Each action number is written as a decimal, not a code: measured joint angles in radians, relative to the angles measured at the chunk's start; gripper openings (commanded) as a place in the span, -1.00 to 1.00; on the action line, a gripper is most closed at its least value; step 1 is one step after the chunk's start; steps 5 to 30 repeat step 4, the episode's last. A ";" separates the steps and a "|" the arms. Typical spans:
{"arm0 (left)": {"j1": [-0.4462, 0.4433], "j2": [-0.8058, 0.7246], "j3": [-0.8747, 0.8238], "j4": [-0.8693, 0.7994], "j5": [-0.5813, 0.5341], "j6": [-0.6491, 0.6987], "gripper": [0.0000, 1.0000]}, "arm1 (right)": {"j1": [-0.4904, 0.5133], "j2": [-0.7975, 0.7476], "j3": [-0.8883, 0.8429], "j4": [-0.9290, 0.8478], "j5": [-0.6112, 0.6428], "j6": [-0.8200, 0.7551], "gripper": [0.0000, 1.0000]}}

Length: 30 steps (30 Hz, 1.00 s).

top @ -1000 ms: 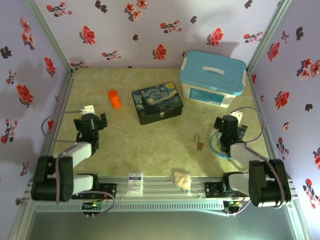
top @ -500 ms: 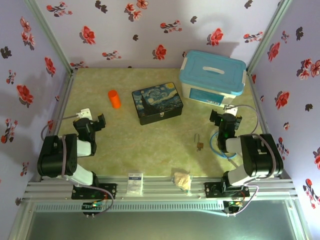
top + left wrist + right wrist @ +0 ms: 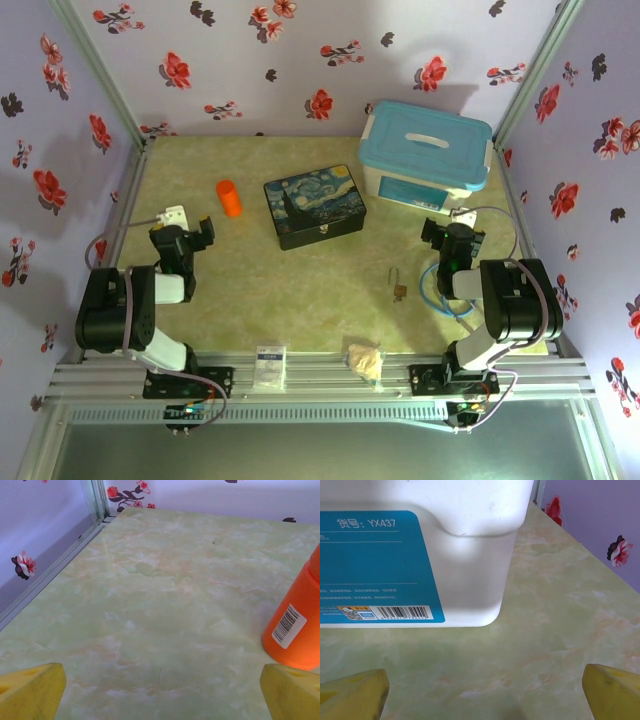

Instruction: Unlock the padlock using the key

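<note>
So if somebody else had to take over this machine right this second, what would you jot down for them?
The left gripper is open and empty, low over the table beside the orange bottle.
The right gripper is open and empty, facing the white bin.
The padlock lies on the table between the arms, closer to the right one, nearer than the painted box.
The key is too small to pick out for sure; a thin sliver by the padlock may be it.
Done: nothing, neither is held.
Left: pick both up, insert the key, turn, open.
</note>
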State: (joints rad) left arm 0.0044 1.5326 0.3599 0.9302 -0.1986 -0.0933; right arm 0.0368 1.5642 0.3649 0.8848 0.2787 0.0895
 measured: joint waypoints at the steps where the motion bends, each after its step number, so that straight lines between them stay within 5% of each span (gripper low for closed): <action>1: 0.000 0.000 0.000 0.000 -0.001 0.000 0.99 | -0.003 0.000 0.002 -0.002 -0.011 0.000 0.99; 30: 0.000 0.000 0.000 -0.001 -0.002 0.000 0.99 | -0.011 0.000 0.009 -0.003 -0.038 0.000 0.99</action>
